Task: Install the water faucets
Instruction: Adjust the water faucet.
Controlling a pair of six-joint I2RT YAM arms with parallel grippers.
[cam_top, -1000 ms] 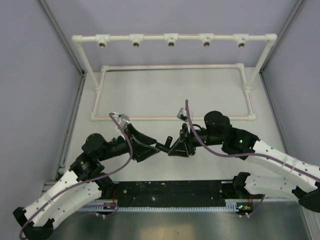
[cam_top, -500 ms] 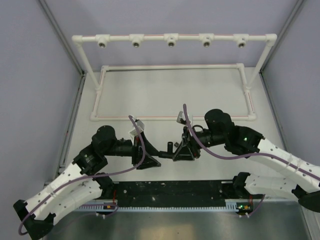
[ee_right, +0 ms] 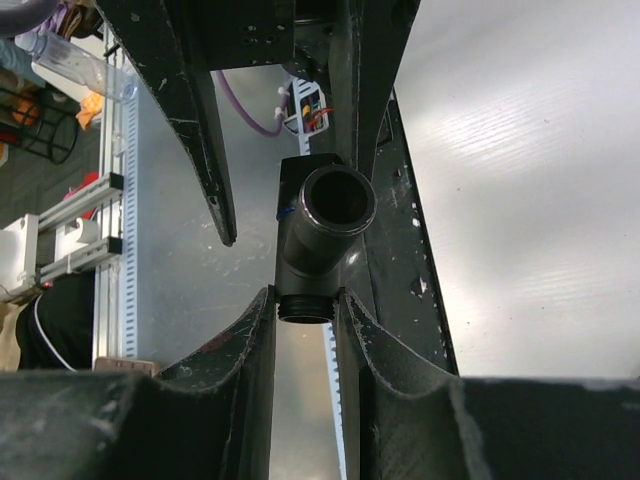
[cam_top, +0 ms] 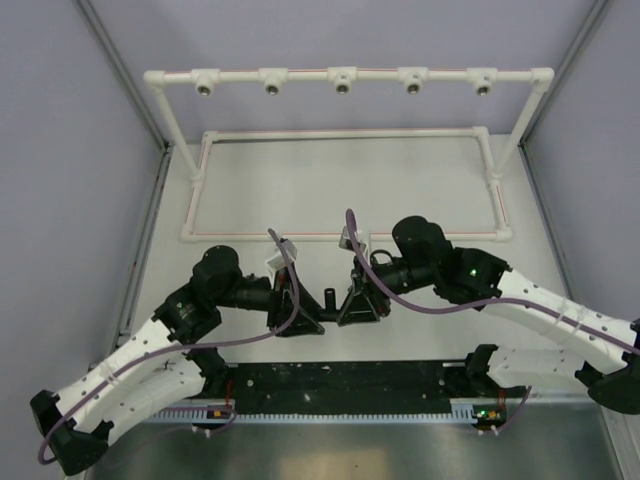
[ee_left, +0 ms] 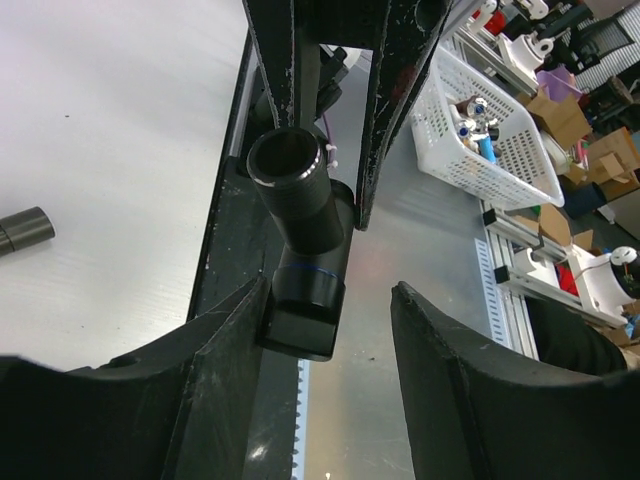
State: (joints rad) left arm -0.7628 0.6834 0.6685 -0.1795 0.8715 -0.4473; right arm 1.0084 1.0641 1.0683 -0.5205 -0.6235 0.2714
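Far left of the left wrist view: short cylindrical faucet (ee_left: 22, 230) lies on its side on the white table (cam_top: 330, 190), well apart from both grippers.

Left gripper (ee_left: 328, 292): fingers wide apart, gripping nothing. They straddle the blocky end of the T-shaped faucet (ee_right: 325, 215), which sits just beside one finger; contact cannot be told.

T-shaped faucet: held off the table, between the two grippers.

Right gripper (ee_right: 305, 300): fingers clamped on the faucet's threaded end.
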